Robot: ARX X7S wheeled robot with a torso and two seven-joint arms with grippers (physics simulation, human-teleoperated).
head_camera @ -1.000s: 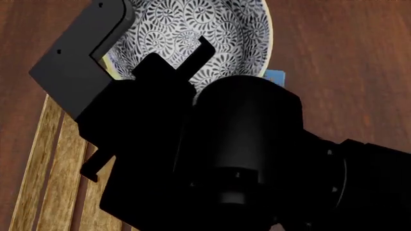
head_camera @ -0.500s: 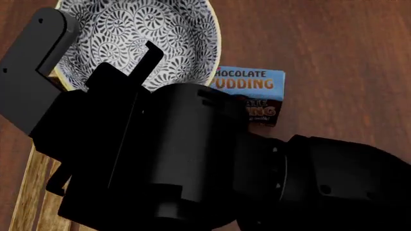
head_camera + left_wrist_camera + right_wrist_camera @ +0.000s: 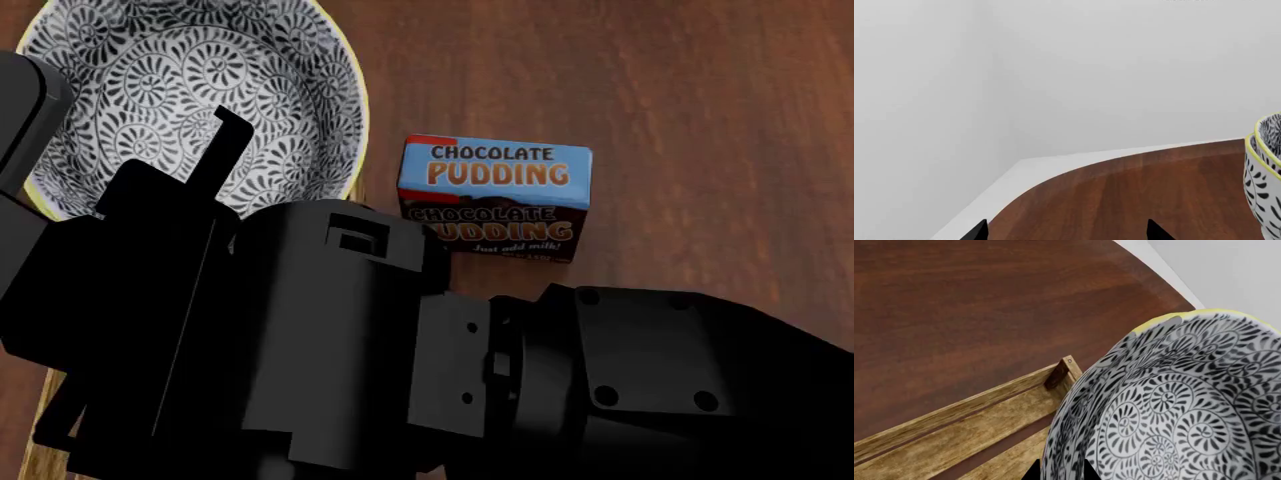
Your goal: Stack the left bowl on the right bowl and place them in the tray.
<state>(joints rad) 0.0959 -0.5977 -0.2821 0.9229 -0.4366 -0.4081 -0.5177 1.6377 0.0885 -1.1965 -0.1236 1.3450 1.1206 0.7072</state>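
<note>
I see a white bowl [image 3: 187,100] with black swirl patterning and a yellow rim, a blue, red and brown pudding box [image 3: 501,200], a light wooden tray [image 3: 967,430], and a dark reddish-brown table [image 3: 694,120].

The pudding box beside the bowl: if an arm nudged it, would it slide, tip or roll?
The pudding box stands on a narrow long side on the wooden table, so it could tip over. Its flat sides and square corners make rolling unlikely. It looks like thin printed card, so it is likely light and might dent under a hard squeeze.
</note>
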